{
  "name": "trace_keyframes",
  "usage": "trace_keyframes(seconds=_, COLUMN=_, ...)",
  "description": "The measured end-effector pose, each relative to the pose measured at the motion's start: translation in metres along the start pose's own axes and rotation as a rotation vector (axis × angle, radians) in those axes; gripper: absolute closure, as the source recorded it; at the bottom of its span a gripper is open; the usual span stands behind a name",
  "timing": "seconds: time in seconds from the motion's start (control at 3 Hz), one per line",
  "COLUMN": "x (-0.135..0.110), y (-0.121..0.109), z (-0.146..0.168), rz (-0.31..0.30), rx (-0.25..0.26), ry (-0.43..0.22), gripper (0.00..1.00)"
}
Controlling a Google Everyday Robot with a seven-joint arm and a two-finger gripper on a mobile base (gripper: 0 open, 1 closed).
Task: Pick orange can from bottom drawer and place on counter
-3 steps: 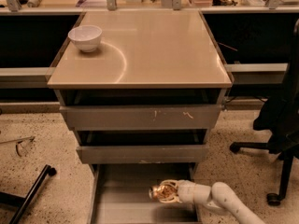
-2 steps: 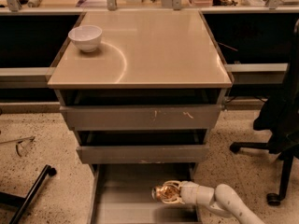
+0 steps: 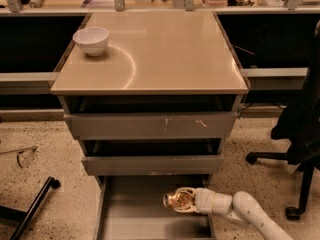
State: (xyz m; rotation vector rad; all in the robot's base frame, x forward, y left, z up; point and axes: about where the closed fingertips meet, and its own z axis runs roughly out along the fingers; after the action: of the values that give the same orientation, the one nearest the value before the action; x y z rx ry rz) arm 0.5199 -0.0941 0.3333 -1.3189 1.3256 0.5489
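Observation:
The orange can (image 3: 176, 200), shiny golden-orange, sits between the fingers of my gripper (image 3: 181, 200) over the floor of the open bottom drawer (image 3: 135, 219), at its right side. The white arm reaches in from the lower right. The gripper is shut on the can. I cannot tell whether the can rests on the drawer floor or hangs just above it. The beige counter (image 3: 165, 54) tops the cabinet, well above the gripper.
A white bowl (image 3: 91, 40) stands at the counter's left edge. Two scuffed grey drawers (image 3: 150, 126) above the bottom one stick out slightly. A black office chair (image 3: 300, 134) stands at the right. A black bar (image 3: 32, 209) lies on the floor at the left.
The gripper with the can has shifted slightly to the right and a little up within the bottom drawer. Nothing else has moved.

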Motion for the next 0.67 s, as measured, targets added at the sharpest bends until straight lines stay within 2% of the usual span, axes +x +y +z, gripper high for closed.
trace_keyframes(seconds=0.33, x=-0.059, y=-0.037, z=-0.017, rz=-0.040, rx=0.025, ry=0.004, gripper=1.00)
trace_keyframes(seconds=0.67, x=-0.145, y=-0.084, z=-0.036, rz=-0.119, rx=0.029, ry=-0.008, gripper=1.00)
